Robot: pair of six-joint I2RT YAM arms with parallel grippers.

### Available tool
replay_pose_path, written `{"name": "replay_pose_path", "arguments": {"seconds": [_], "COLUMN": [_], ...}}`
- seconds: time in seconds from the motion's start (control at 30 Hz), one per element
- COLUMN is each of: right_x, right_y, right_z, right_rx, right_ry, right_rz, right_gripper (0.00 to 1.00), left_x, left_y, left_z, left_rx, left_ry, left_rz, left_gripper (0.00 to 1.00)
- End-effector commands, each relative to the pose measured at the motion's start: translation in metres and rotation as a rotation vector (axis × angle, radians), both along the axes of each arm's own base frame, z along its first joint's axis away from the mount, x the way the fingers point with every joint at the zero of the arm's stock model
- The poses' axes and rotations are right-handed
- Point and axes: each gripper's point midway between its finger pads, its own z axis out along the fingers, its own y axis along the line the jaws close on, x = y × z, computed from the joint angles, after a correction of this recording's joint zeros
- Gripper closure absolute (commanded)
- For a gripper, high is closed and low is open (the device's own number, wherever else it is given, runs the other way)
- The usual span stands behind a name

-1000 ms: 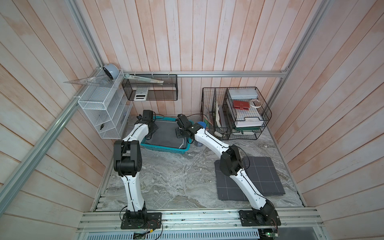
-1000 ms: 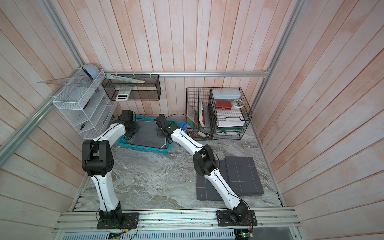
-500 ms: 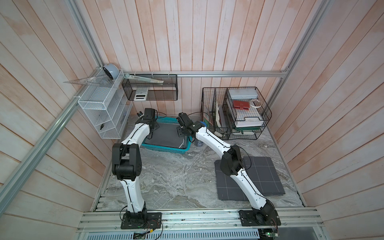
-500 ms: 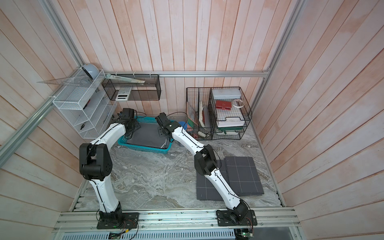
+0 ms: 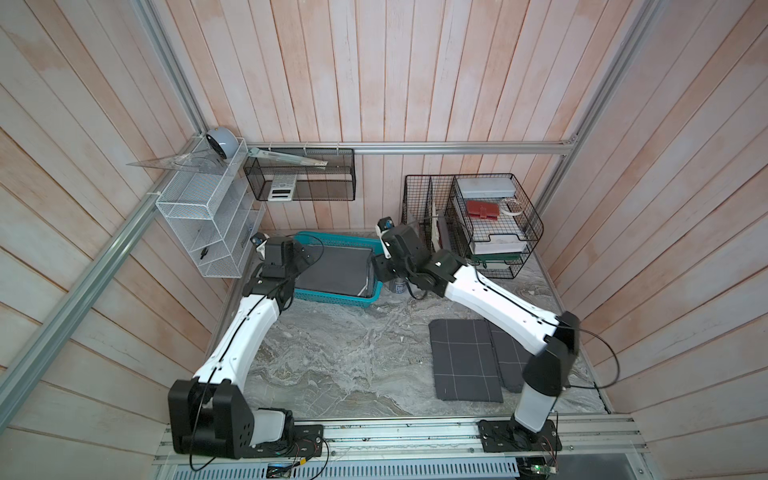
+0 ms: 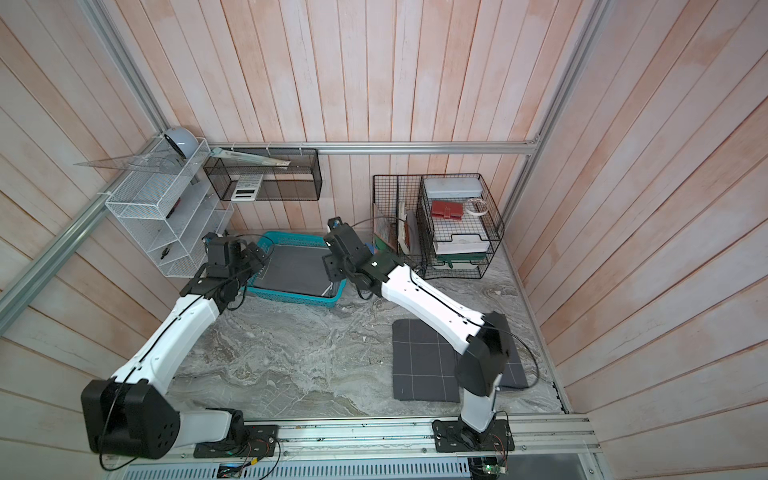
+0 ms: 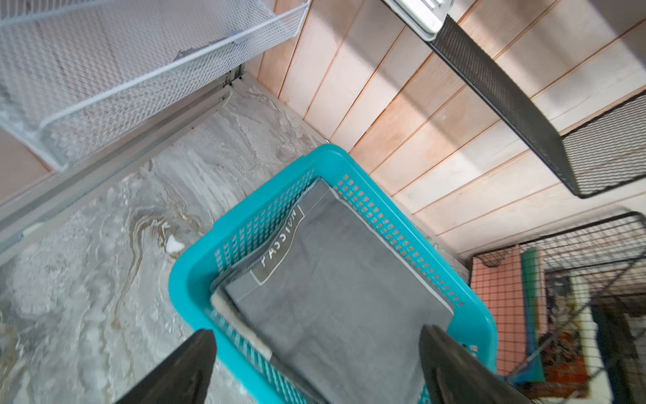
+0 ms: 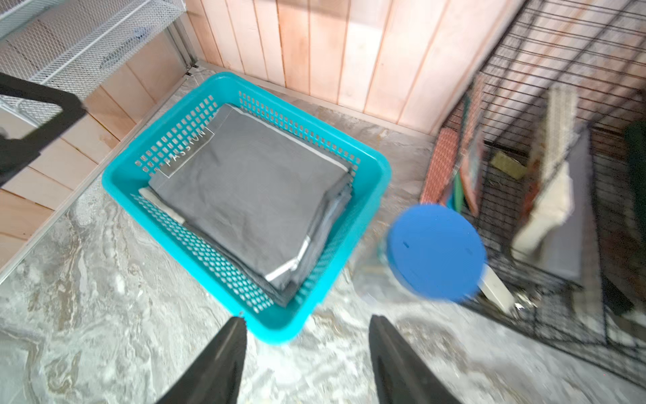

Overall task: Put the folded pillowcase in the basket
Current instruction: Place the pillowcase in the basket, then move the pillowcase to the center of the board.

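Note:
The teal basket (image 5: 332,296) (image 6: 291,297) stands at the back of the table, left of centre. The folded grey pillowcase (image 5: 332,270) (image 6: 295,270) lies flat inside it, on other folded cloth. In the left wrist view my left gripper (image 7: 316,332) is open and empty. It hovers over one end of the basket (image 7: 188,276), above the pillowcase (image 7: 332,297) and clear of it. In the right wrist view my right gripper (image 8: 308,319) is open and empty above the near corner of the basket (image 8: 381,168). It is apart from the pillowcase (image 8: 251,189).
A blue-lidded jar (image 8: 435,252) (image 5: 400,286) stands just right of the basket. Behind it is the black wire organizer (image 5: 473,224). A white wire shelf (image 5: 208,224) and a black mesh basket (image 5: 299,174) hang on the walls. Folded grid-patterned grey cloths (image 5: 465,359) lie front right.
Both grippers went from shut to open and drew back up from the basket. The pillowcase now lies loose inside it.

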Motion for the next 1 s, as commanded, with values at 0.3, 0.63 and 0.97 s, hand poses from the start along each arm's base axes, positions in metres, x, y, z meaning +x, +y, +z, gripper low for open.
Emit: {"name": "replay_pose_path", "arguments": {"seconds": [0.3, 0.63, 0.97], "right_x": [-0.060, -0.047, -0.035], "right_y": [-0.186, -0.230, -0.205], "right_z": [-0.121, -0.199, -0.257], "right_rx": [-0.020, -0.056, -0.235], "right_ry": [0.139, 0.360, 0.618], "right_rz": [-0.361, -0.534, -0.456], "right_gripper": [0.27, 0.25, 0.23], "left_x": [-0.105, -0.123, -0.124], "left_y": [-0.042, -0.089, -0.102], "left_z": [-0.099, -0.121, -0.130], "left_rx": [-0.075, -0.090, -0.105], "left_ry": [0.213, 0.182, 0.167], "left_rz": [-0.205, -0.268, -0.289], "left_gripper": [0.00, 0.00, 0.00]}}
